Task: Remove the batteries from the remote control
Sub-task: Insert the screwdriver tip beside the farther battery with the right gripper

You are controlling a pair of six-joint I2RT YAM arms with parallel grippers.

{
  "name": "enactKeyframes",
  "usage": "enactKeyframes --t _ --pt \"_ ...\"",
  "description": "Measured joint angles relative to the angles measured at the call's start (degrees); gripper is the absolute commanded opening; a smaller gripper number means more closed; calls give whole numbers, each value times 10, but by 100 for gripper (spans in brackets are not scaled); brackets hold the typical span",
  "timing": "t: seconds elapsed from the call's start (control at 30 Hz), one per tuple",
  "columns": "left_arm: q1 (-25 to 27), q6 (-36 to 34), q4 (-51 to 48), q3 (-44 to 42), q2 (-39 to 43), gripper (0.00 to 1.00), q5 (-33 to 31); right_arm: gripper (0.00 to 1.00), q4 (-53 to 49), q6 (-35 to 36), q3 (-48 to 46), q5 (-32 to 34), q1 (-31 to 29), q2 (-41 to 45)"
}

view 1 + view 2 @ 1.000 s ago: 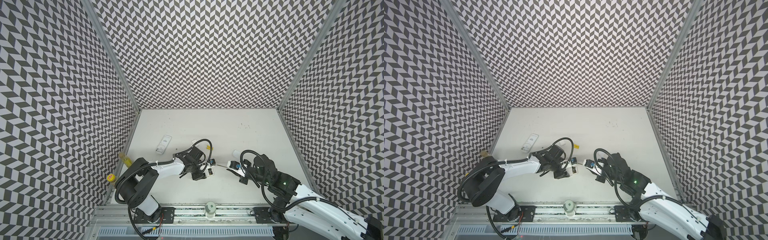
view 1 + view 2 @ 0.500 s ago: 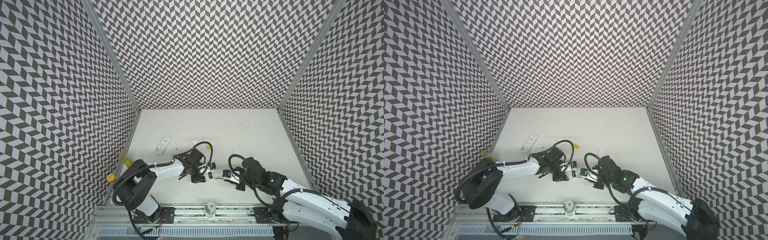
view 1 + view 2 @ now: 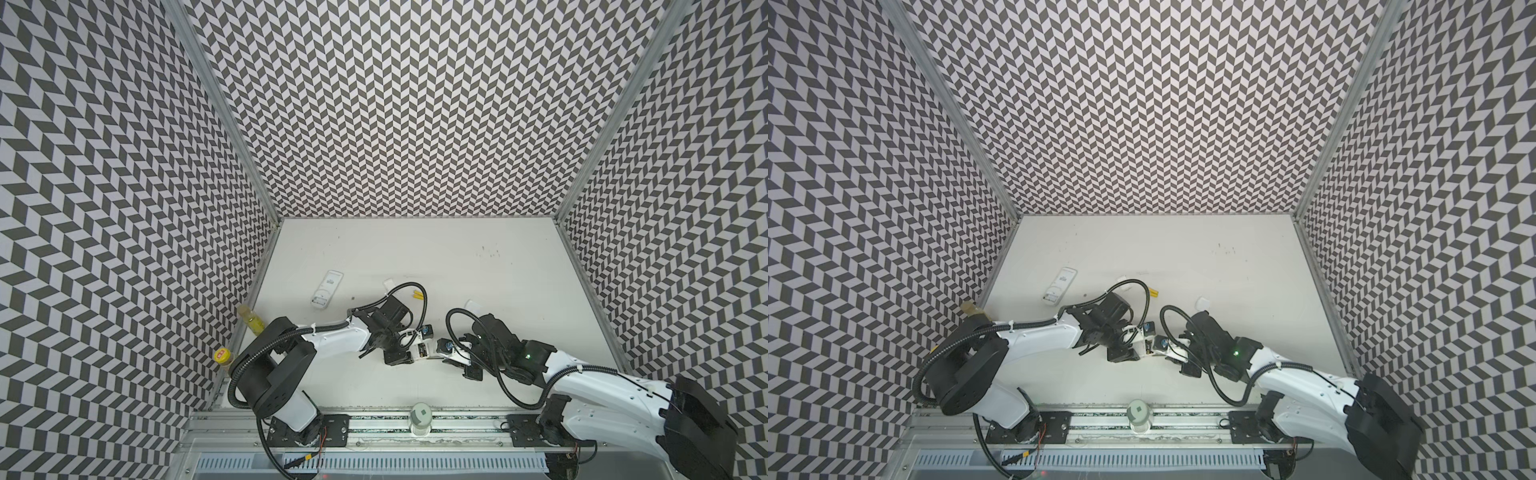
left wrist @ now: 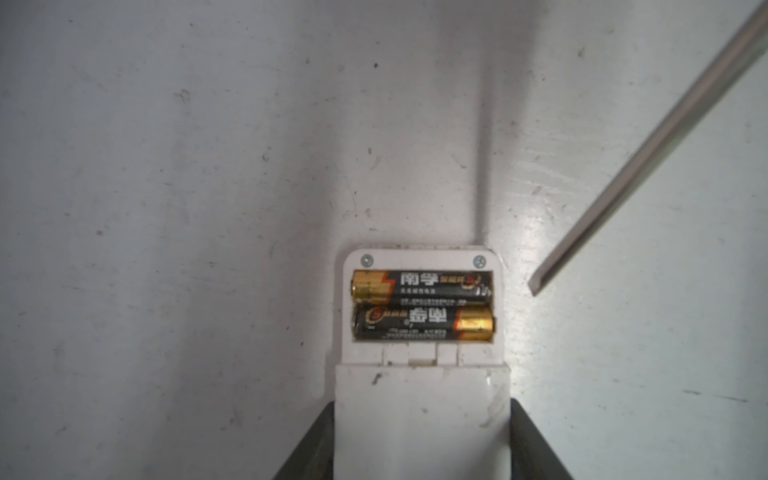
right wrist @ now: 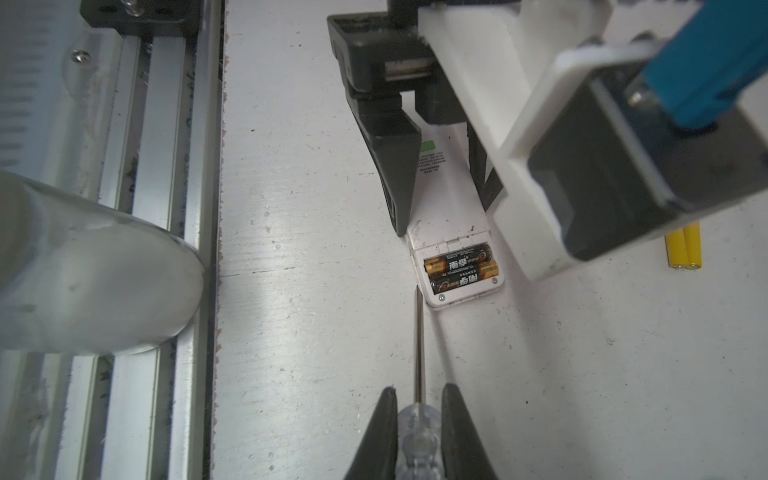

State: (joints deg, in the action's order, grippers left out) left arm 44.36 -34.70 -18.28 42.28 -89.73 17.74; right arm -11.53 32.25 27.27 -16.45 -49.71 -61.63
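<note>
In the open bay at one end of the remote [image 4: 422, 399], two black batteries [image 4: 419, 324] sit snug, side by side. My left hand [image 4: 422, 432] clamps the remote on the desk [image 4: 166, 208]. My right hand [image 5: 420, 432] grips the screwdriver [image 5: 419, 345], its tip just beside the remote. I judge the cells light, rigid and slick, so I'd lever at a gold end. Two yellow batteries [image 5: 683, 245] lie loose nearby.

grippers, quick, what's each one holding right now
Left gripper: jaws closed on the white remote, black batteries inside it.
Right gripper: jaws shut on the clear-handled screwdriver.
</note>
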Motion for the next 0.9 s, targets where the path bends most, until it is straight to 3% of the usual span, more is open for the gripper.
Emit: enactKeyframes --t 0.9 --pt "0 -4 0 3 -3 36 4 0 27 -4 -12 18 -3 -5"
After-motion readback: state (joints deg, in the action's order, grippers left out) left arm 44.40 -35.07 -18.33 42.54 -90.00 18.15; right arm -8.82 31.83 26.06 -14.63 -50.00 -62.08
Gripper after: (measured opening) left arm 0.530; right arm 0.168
